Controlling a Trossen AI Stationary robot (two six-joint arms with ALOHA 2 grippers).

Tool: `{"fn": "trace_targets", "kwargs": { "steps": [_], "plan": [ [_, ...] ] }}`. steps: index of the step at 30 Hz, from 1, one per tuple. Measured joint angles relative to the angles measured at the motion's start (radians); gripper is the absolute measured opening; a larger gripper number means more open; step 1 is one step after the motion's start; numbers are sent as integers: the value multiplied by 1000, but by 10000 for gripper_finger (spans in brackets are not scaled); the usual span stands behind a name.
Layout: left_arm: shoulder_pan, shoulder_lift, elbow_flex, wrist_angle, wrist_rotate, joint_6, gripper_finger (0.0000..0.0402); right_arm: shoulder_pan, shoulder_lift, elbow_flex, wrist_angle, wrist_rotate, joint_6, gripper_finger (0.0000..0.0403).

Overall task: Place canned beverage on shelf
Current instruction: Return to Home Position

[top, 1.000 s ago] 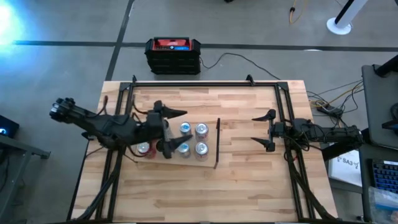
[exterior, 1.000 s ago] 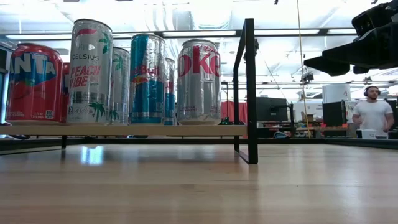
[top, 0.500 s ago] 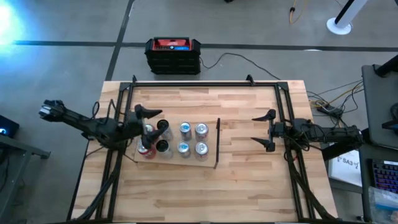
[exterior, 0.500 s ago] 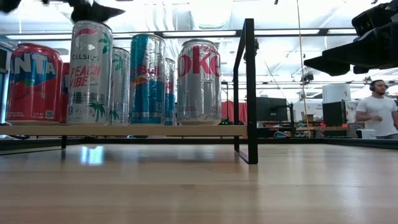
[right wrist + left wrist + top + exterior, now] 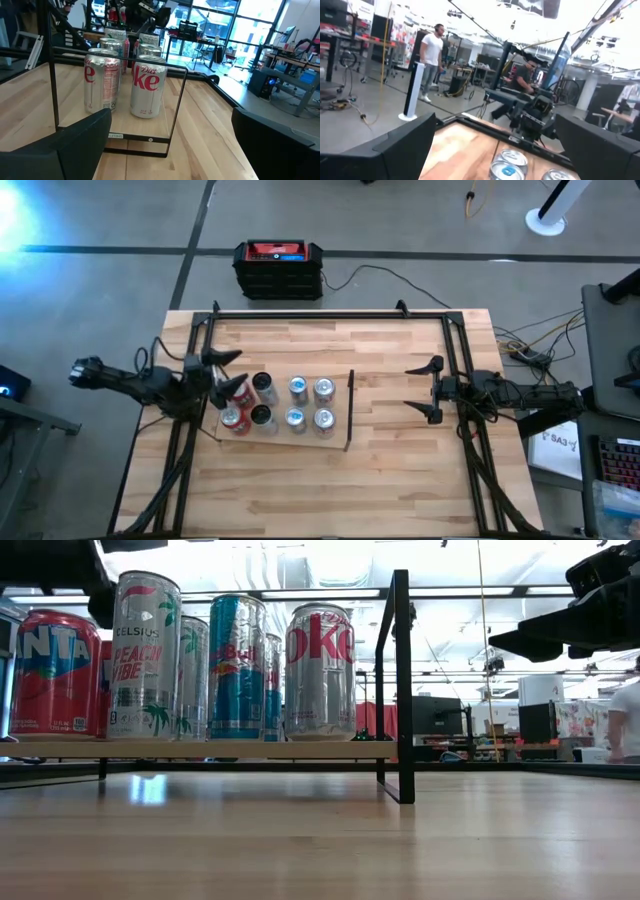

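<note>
Looking over the table [image 5: 400, 470], the job reads as finished: the shelf [image 5: 338, 430] sits mid-table and every can [image 5: 296, 417] in view stands on it in paired rows. Only parking the arms seems left. At the shelf's left end the left gripper [image 5: 243, 368] hovers spread wide and empty, while the right gripper [image 5: 407, 388] waits agape, well right.

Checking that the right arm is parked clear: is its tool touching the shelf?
Apart. The high view shows a strip of bare tabletop between the open right tool and the shelf.
</note>
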Motion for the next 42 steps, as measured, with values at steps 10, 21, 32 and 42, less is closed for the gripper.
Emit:
{"fn": "trace_targets", "kwargs": {
  "steps": [10,21,32,42],
  "plan": [
    [46,-191,-75,-66,50,57,392,0,0,0,0,0,-2,398],
    [61,-299,-181,-49,31,54,392,0,0,0,0,0,-1,398],
    [66,-299,-201,-59,21,75,392,0,0,0,0,0,-1,398],
    [68,-299,-205,-30,16,100,392,0,0,0,0,0,-2,398]
  ]
}}
